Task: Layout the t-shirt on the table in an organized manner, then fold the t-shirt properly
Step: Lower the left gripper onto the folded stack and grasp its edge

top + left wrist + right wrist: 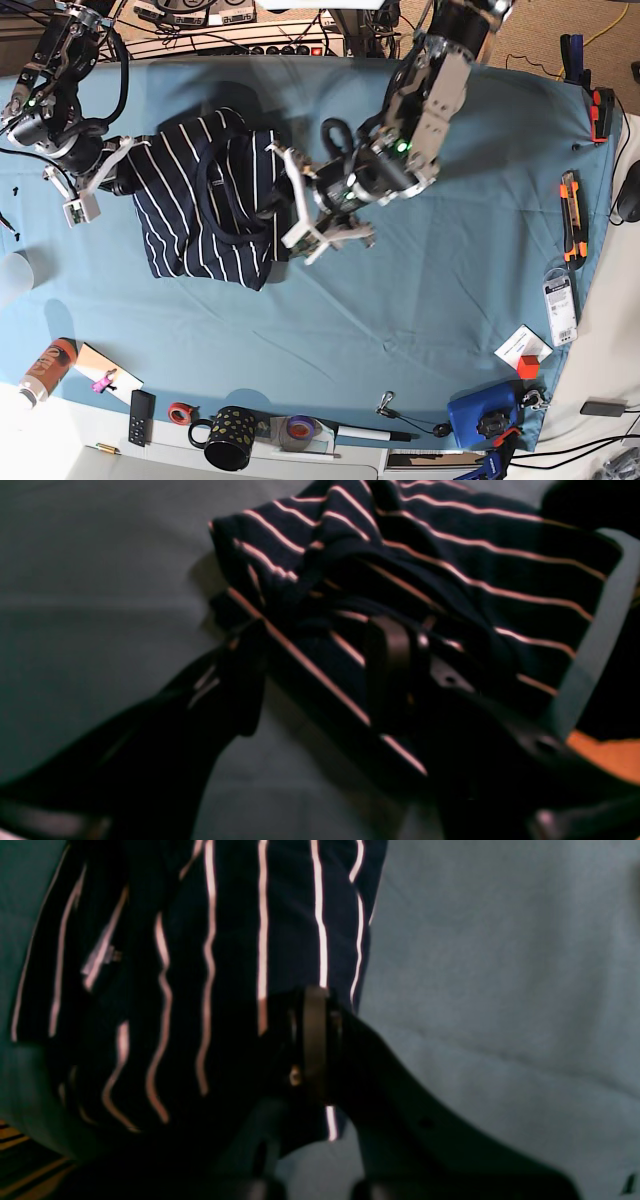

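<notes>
Shirt between my two arms

The bunched, striped soft-fabric t-shirt lies on the wide cloth-covered table, toward its far left in the base view; my right pincer sits at its left edge, my left pincer at its right edge.

Wrist views: dim, soft-focused, stripes tinted pink, near claw parts blurred black. Base view: evenly bright, sharp, faint shadows on surface, glare at lower-left corner.
</notes>
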